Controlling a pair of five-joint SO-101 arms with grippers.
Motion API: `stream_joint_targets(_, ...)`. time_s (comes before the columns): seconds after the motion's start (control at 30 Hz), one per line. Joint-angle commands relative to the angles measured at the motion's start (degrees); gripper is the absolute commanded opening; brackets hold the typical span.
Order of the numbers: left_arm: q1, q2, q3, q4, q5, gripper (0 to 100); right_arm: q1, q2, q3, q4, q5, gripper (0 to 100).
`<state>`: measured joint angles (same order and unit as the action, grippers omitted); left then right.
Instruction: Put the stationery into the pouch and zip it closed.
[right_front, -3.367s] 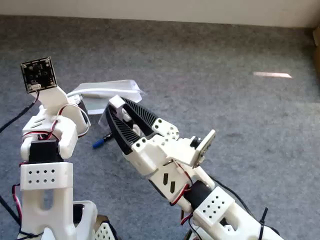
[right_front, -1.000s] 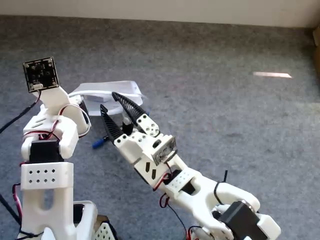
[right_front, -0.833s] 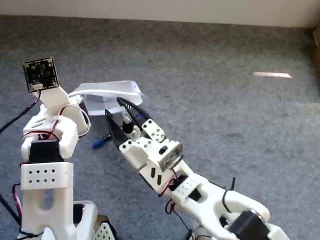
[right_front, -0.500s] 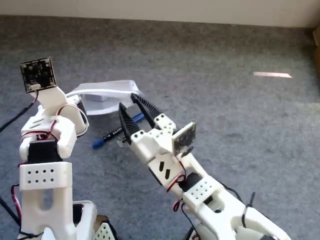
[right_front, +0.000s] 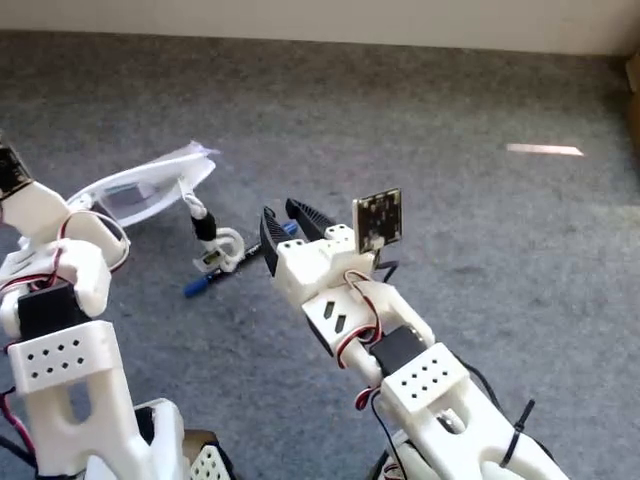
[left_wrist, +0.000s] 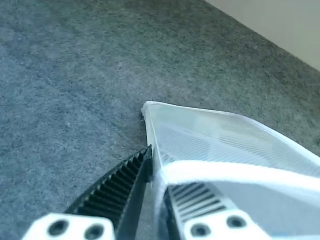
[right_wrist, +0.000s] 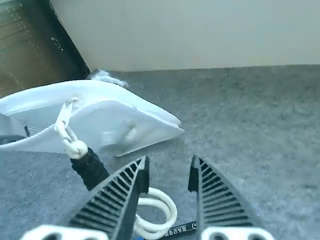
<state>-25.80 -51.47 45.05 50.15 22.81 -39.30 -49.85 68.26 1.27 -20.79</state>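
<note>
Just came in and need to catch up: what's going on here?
The left gripper is shut on the edge of a white mesh pouch, holding it up, with its cord loop dangling. The right gripper is open just above a pen lying on the carpet. The pen is not yet in the pouch.

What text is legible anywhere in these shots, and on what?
White print on the black pen with blue cap: too small to read.
No print seen on the translucent white mesh pouch.
No other legible text, numbers or signs.
</note>
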Motion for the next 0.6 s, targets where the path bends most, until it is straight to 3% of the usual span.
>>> stream_joint_targets(0.0,-2.77,-2.24,-2.95,-1.93,1.14,1,0.48,-1.89,-5.05,4.26,-4.84,12.8)
stream_joint_targets(0.23,-6.64,-2.24,-3.21,-1.93,2.46,1,0.75,9.45,-16.22,16.48,-6.07,12.8)
stream_joint_targets(0.57,-8.04,-2.24,-3.21,-1.93,3.16,1,0.40,38.37,-37.14,27.30,-16.00,13.0)
